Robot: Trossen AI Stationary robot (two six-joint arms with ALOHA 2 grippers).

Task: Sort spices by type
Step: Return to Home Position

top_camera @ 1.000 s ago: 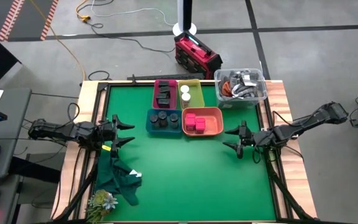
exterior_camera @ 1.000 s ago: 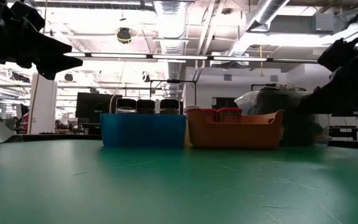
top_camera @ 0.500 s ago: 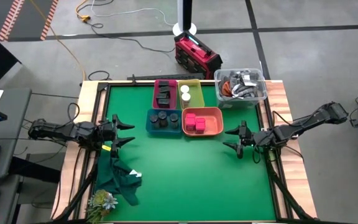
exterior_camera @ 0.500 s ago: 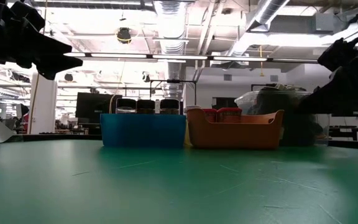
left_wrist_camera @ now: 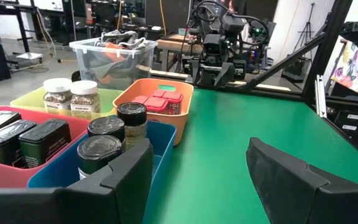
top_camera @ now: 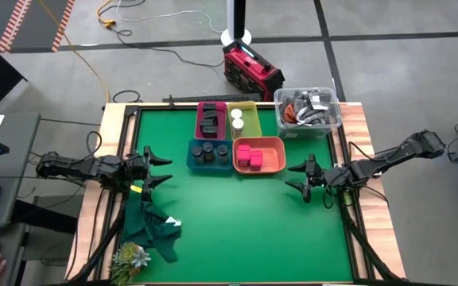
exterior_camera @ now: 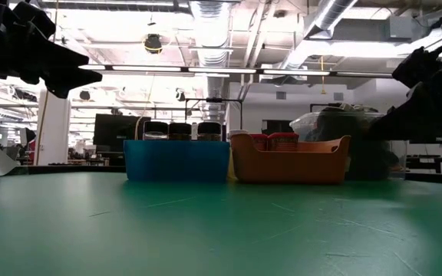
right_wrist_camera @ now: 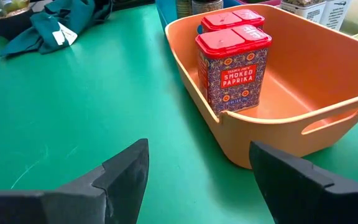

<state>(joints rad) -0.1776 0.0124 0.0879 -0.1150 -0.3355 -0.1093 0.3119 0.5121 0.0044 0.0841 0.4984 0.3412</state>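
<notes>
High, step: both arms at a standstill; sorting looks done. Pull each arm straight back & up, w/o sweeping sideways over orange tray (top_camera: 273,157) or its neighbours.
High, left gripper (top_camera: 165,170): well left of orange tray, arm stretched well above the table from its left edge, fingers spread wide, empty. Green cloth (top_camera: 153,226) lies just beside it, so lift before retracting.
High, right gripper (top_camera: 290,178): near orange tray, on its right & nearer side, fingers spread wide, nothing held.
High, spices: magenta-red cubes (top_camera: 250,156) in orange tray. Dark round jars (top_camera: 209,152) in blue tray (top_camera: 189,163), just left of it. White-topped jars (top_camera: 237,119) in yellow-green tray (top_camera: 250,123), behind it. Dark tins (top_camera: 210,121) in pink tray (top_camera: 199,127), behind-left.
Low, spices: jars & cubes seen all sit inside trays; grippers hang above table level, 1 each side of orange tray.
Left wrist, fingers (left_wrist_camera: 129,180): wide gap, empty, aimed across toward orange tray.
Right wrist, fingers (right_wrist_camera: 126,171): wide gap, empty. 2 cubes upright in orange tray close ahead, so back off before any swing.
</notes>
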